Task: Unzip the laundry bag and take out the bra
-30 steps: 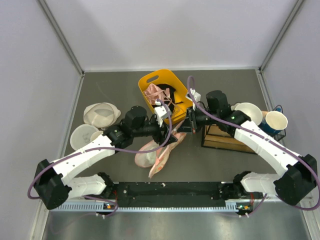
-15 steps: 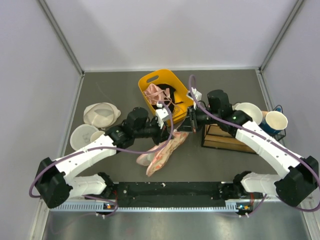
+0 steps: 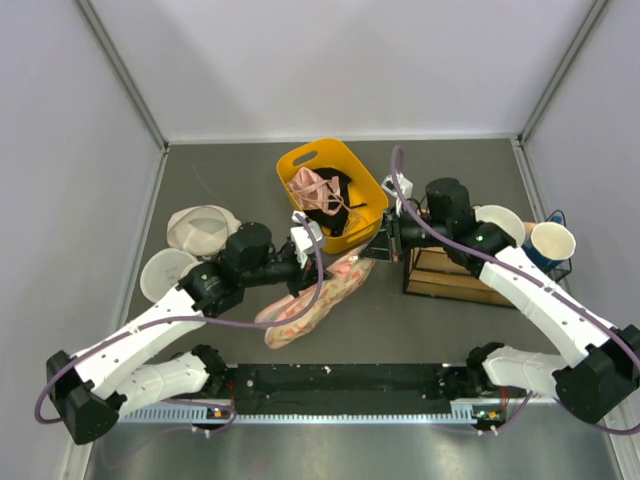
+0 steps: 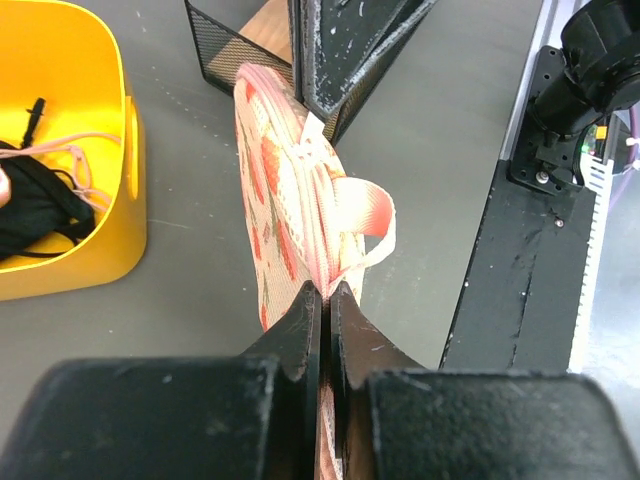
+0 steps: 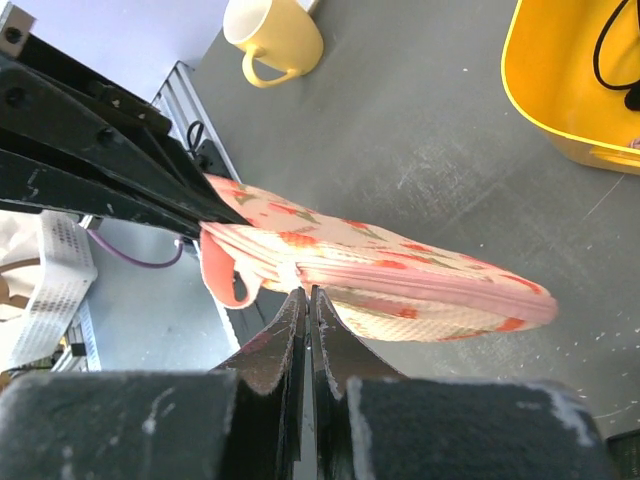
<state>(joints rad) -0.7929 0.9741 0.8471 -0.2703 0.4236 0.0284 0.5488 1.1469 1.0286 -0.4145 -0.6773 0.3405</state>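
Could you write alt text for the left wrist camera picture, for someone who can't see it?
The left claw, shut, pinches the edge of a pale pink laundry bag with orange-red prints, which stretches away to the right claw at the top. A yellow basket holding a black garment sits at the left on the grey table.

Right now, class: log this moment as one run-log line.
left gripper: shut on laundry bag | right gripper: shut on laundry bag | laundry bag: spans between both grippers
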